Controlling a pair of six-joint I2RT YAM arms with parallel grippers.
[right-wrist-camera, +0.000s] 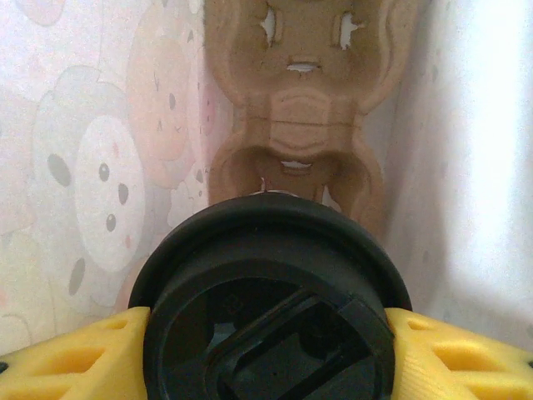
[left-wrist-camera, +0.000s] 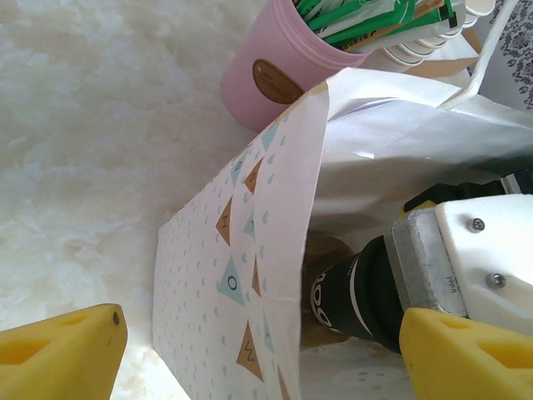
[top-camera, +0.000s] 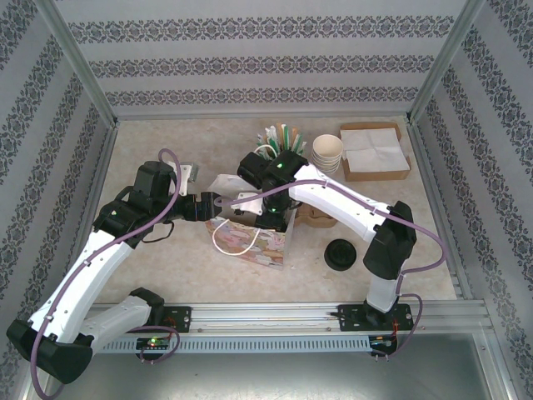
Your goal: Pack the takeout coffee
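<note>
Black-lidded takeout coffee [right-wrist-camera: 266, 283] clamped in right gripper [right-wrist-camera: 266, 350] inside the paper bag [left-wrist-camera: 208, 250], walls close either side; pulp carrier [right-wrist-camera: 291, 108] deeper inside; left gripper [left-wrist-camera: 262, 350] straddles the bag's rim, unclenched.

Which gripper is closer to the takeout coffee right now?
Right. The right gripper grips the takeout coffee by its black lid inside the paper bag; the left gripper stands open astride the bag's wall.

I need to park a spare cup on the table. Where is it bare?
Bare tabletop at the far left corner, and a near strip between paper bag and rail. Crowded on the right: pink cup, cream cups, napkin box, black lids.
</note>
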